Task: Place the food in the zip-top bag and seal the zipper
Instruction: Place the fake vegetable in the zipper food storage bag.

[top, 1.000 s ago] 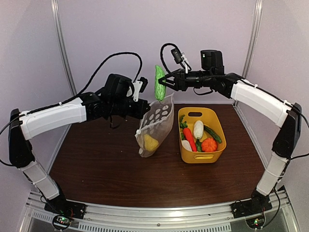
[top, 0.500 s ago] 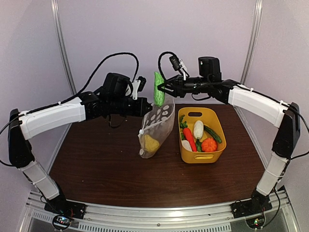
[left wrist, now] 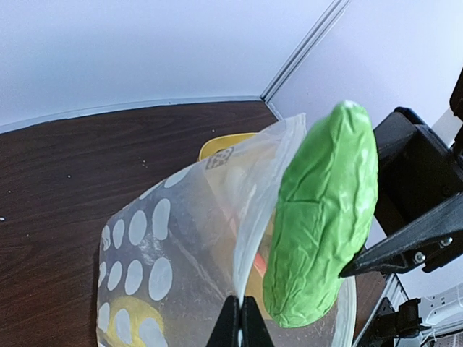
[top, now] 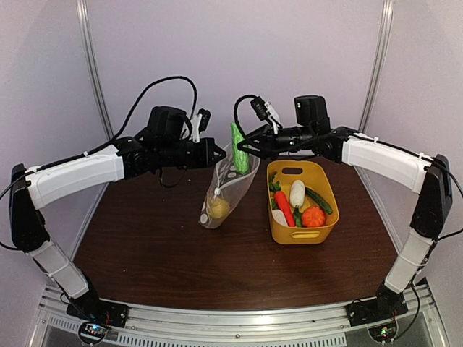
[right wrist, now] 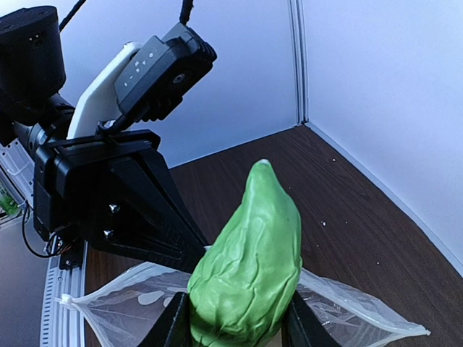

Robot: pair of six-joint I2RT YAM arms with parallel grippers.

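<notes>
The right tool (right wrist: 235,329) grips a toy cucumber (right wrist: 249,267) between its two black fingers, one pressed against each side of the lower half. The cucumber is light green, plump and spindle-shaped, with a wrinkled, veined skin and a blunt tip. It stands nearly upright. Its lower end dips into the open mouth of the zip-top bag (top: 230,184) while its upper end rises above the rim.

The left tool (left wrist: 239,327) is clenched on the near-left edge of the mouth, its thin black tips pinching the film. From there the bag hangs down, soft, clear and crinkled, printed with rows of white oval dots. The zipper (right wrist: 372,320) runs as a thicker pale strip along the mouth edge. A rounded yellow piece (top: 219,208) lies at the bottom of the bag. I cannot tell whether the bag's lower end touches the dark wood-grain bench (top: 145,246).

Just right of the bag sits a glossy yellow plastic basket (top: 327,184) with rounded corners and handle slots. It holds a white radish (top: 296,194), a red tapered piece (top: 283,207), a ribbed orange pumpkin (top: 313,216), a slim dark green cucumber (top: 319,201) and leafy greens (top: 273,185).
</notes>
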